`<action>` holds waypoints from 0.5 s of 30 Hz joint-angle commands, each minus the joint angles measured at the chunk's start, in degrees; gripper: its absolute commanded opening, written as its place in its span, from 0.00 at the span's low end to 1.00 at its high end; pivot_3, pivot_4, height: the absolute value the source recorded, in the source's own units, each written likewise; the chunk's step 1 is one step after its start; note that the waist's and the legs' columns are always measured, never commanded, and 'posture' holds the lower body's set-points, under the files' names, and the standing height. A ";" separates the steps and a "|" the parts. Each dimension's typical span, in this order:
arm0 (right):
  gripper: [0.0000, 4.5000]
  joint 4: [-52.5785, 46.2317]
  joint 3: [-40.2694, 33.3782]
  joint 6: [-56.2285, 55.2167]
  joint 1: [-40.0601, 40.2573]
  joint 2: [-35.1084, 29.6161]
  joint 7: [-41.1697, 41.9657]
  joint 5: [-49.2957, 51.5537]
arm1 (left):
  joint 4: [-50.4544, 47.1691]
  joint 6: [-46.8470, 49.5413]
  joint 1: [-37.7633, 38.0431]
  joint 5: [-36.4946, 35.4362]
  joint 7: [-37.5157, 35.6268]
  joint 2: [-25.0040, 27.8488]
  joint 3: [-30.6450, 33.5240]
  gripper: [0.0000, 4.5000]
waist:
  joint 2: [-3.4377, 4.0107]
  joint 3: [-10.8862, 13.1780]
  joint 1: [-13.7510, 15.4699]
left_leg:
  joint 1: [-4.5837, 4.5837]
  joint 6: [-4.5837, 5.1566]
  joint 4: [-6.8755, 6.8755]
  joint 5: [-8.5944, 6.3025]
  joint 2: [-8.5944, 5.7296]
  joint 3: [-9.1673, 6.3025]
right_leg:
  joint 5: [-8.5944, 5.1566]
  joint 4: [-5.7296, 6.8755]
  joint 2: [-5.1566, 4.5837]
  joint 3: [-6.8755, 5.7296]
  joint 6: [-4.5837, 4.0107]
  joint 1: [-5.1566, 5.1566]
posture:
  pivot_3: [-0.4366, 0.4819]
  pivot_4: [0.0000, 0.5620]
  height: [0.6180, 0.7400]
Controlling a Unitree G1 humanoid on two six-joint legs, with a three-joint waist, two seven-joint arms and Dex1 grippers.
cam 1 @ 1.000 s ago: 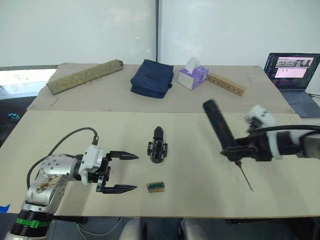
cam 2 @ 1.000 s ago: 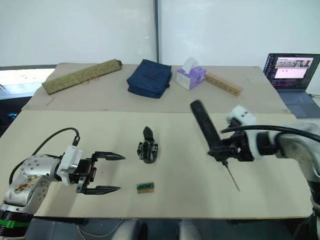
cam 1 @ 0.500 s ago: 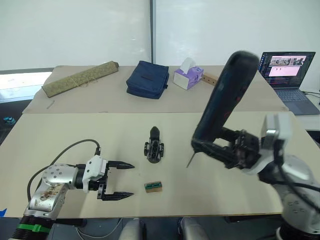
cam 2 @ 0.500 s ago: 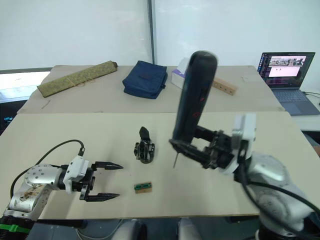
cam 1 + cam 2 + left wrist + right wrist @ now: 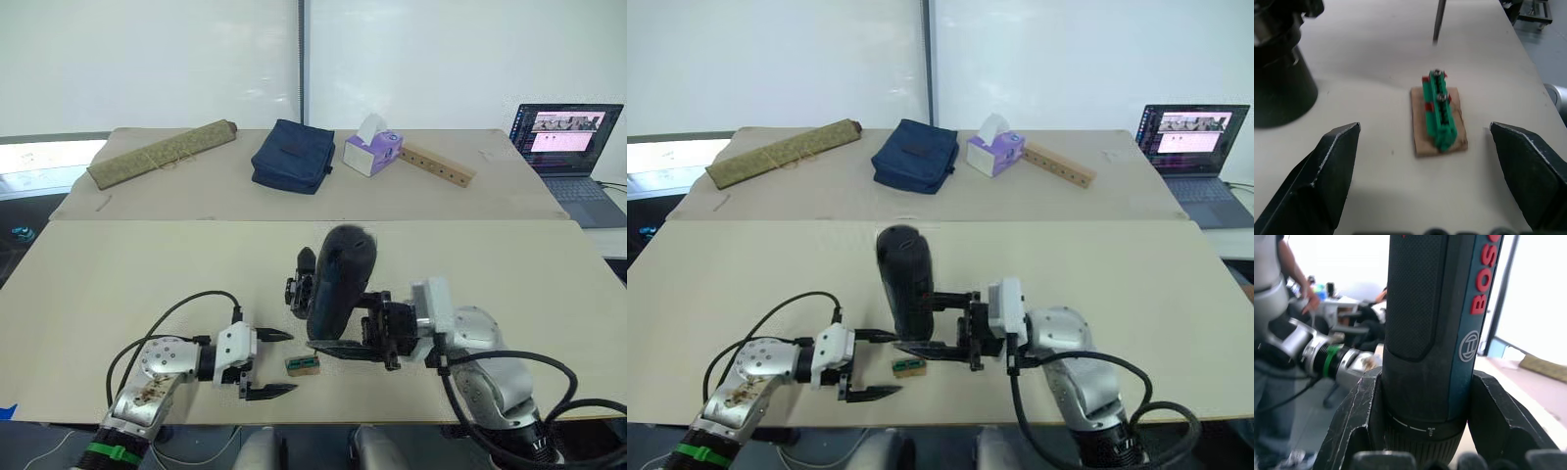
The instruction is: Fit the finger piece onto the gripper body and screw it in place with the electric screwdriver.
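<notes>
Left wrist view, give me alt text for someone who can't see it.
A small green-topped block with two screws on top lies on the beige table, between the open left gripper. The gripper body's round black base stands beside it, and the screwdriver's thin metal bit points down beyond the block.

One screwdriver (image 5: 339, 282), one gripper body (image 5: 300, 283), one green-topped block (image 5: 302, 364), one laptop (image 5: 570, 146), one tissue box (image 5: 372, 152), one bag (image 5: 293, 155).
</notes>
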 commanded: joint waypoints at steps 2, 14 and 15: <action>0.43 -0.61 0.60 -3.24 -2.02 0.01 0.09 0.91 | -0.19 -0.52 -0.17 1.51 0.72 -0.52 -2.49 1.00 | 0.00 0.00 -0.02 | 0.01 0.00 0.00 0.00 0.00 0.00 | 0.00 0.04 0.00 0.00 0.00 -0.02 | 0.48 0.27 1.00; 0.43 -0.82 0.93 -2.71 -3.04 -1.99 -0.28 1.83 | -4.41 4.52 0.10 1.20 2.68 -0.94 -5.43 1.00 | 0.00 0.00 0.03 | 0.03 0.00 0.00 0.00 -0.02 -0.01 | 0.00 0.06 -0.02 0.00 0.00 0.02 | 0.48 0.27 1.00; 0.43 -0.87 0.95 -2.64 -3.05 -2.06 -0.34 1.89 | -4.52 4.67 0.08 1.21 2.51 -0.84 -5.67 1.00 | 0.00 0.00 0.04 | 0.03 0.00 0.00 0.00 -0.02 -0.01 | 0.00 0.06 -0.02 0.00 0.00 0.03 | 0.48 0.27 1.00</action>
